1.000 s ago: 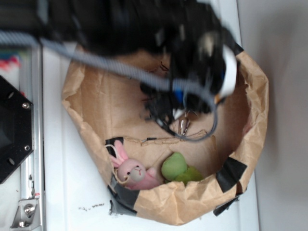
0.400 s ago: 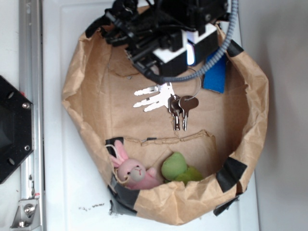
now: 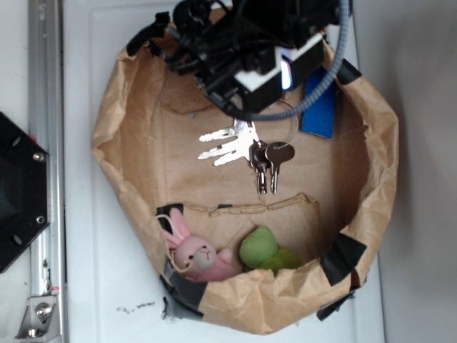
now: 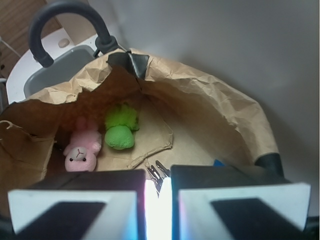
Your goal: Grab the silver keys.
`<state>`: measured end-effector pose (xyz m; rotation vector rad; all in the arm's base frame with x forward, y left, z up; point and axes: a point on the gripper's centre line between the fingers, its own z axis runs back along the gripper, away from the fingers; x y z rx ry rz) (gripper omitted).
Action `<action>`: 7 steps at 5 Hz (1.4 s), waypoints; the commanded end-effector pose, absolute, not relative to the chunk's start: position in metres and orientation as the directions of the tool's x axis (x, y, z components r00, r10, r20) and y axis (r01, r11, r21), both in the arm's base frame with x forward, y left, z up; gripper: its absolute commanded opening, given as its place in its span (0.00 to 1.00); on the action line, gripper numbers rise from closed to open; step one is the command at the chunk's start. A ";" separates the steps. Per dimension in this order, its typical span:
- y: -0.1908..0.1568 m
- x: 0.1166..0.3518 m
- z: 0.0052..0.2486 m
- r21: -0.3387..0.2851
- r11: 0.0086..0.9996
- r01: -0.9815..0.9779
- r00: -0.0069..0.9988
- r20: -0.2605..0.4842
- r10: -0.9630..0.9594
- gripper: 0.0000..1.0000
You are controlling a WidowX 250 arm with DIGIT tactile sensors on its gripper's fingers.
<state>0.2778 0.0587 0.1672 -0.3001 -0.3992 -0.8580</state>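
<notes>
Jaws nearly closed, with only a narrow gap and nothing between them, the gripper (image 3: 246,86) hangs high above the silver keys (image 3: 246,150), which lie fanned on the paper bag's (image 3: 128,153) floor.

Robot lab bench: white tabletop (image 3: 107,286); aluminium rail (image 3: 44,107); taped paper bag (image 3: 136,157)

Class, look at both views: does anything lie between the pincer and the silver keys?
Nothing visible does. The pincer sits well above the keys on the bag floor; the blue block lies off to one side.
</notes>
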 end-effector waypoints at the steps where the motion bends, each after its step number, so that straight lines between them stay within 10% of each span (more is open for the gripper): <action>1: 0.058 0.278 0.143 0.017 0.577 0.817 0.547 0.296 -0.783 1.00; 7: 0.068 0.289 0.114 0.039 0.578 0.815 0.563 0.183 -0.806 1.00</action>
